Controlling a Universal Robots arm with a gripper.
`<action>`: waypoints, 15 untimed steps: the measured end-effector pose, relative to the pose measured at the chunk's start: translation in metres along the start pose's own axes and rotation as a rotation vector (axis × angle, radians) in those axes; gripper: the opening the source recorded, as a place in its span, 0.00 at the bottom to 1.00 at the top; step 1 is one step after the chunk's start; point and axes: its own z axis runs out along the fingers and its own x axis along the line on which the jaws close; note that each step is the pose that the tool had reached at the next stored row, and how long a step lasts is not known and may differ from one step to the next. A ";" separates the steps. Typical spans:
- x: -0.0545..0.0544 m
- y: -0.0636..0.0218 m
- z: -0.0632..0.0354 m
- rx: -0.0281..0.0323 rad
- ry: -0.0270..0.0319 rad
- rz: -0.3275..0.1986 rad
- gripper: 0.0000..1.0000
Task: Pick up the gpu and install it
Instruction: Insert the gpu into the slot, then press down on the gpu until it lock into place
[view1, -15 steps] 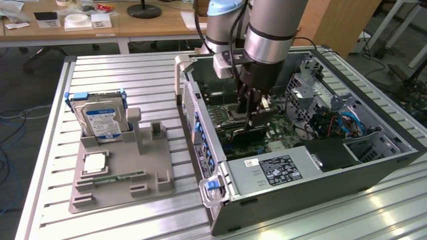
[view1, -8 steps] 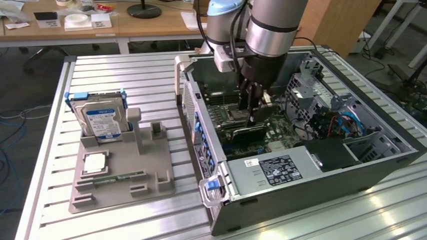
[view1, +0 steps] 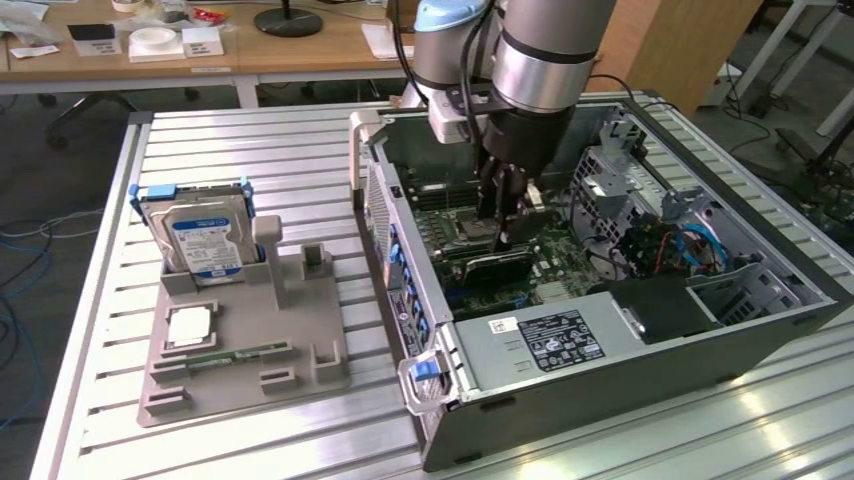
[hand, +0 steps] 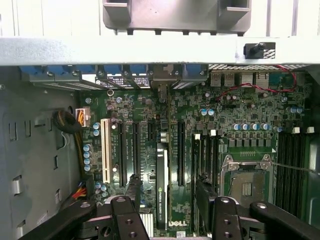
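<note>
Vertically downward, arm (view1: 534, 60) inside case (view1: 747, 330), tool (view1: 505, 235) over gpu (hand: 161, 185)

gpu (hand: 161, 187) in computer case (view1: 561, 345), under gripper (hand: 167, 200)

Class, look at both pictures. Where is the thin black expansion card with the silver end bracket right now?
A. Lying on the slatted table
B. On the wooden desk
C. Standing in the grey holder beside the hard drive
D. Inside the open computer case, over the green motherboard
D: the thin black expansion card stands edge-on over the green motherboard inside the open computer case, directly under the robot's hand.
</note>
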 end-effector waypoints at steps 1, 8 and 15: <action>0.000 -0.0006 0.0000 -0.0001 0.0001 0.000 0.57; 0.000 -0.0074 0.0001 0.0000 0.0000 0.000 0.57; 0.000 -0.0076 0.0002 0.0001 0.0000 0.000 0.57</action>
